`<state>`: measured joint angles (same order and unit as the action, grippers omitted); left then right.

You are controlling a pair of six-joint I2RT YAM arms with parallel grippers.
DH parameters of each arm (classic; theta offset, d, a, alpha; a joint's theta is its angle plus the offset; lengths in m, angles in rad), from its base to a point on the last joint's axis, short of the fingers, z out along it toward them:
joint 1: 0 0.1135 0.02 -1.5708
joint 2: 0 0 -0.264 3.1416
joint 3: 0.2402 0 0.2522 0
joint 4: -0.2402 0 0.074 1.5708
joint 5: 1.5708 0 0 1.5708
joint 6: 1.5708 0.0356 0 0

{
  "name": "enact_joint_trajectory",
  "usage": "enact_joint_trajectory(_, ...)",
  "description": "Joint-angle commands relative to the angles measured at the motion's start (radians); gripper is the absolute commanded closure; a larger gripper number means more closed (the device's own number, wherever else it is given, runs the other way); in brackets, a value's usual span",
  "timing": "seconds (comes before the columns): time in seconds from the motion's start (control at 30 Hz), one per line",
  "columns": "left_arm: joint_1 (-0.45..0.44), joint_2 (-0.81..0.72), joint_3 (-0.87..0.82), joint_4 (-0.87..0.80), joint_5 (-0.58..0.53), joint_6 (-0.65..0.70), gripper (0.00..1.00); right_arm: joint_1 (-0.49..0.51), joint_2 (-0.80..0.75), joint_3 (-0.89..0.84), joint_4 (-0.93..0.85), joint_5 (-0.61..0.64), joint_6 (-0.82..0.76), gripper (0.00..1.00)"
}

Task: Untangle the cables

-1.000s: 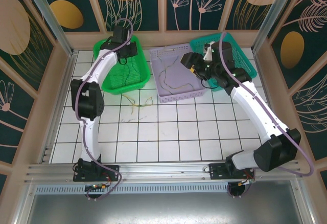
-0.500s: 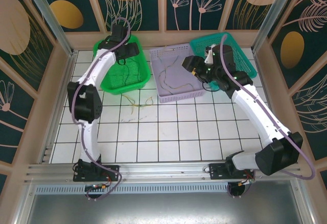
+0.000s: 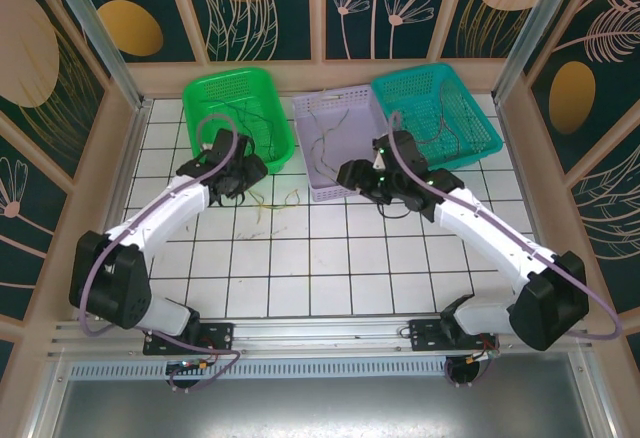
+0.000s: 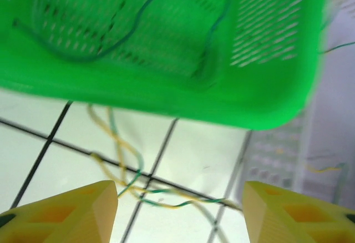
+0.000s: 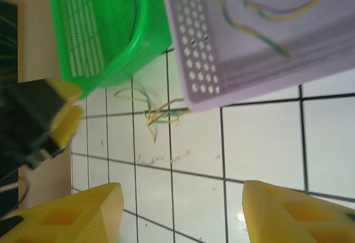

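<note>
Green basket [image 3: 228, 74], lilac basket [image 3: 325, 193], teal basket [image 3: 420, 70]; cables [image 4: 172, 204] yellow-green; tiles [image 3: 330, 258] white, black grid lines.

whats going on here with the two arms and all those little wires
Two robot arms are sorting thin cables. Some lie in the green basket, the lilac basket and the teal basket. A small yellow and green tangle sits on the tiled table in front of the green basket. The left gripper hovers open near that tangle, holding nothing. The right gripper is open and empty too, by the lilac basket's front corner.
</note>
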<state>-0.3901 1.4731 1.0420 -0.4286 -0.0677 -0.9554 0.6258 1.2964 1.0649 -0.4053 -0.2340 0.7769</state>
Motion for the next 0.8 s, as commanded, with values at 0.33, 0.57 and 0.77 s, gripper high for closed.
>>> enact_joint_trajectory(0.33, -0.001, 0.120, -0.101, 0.219, -0.052, -0.147, 0.46, 0.055, 0.001, -0.003, 0.023, 0.074, 0.044, 0.41)
enact_joint_trajectory(0.57, -0.001, 0.158, -0.092, 0.190, -0.096, -0.189, 0.48, 0.054, -0.006, -0.008, 0.022, 0.087, 0.050, 0.41)
enact_joint_trajectory(0.77, -0.001, 0.193, -0.124, 0.291, -0.135, -0.214, 0.60, 0.047, -0.002, -0.002, 0.024, 0.073, 0.042, 0.41)
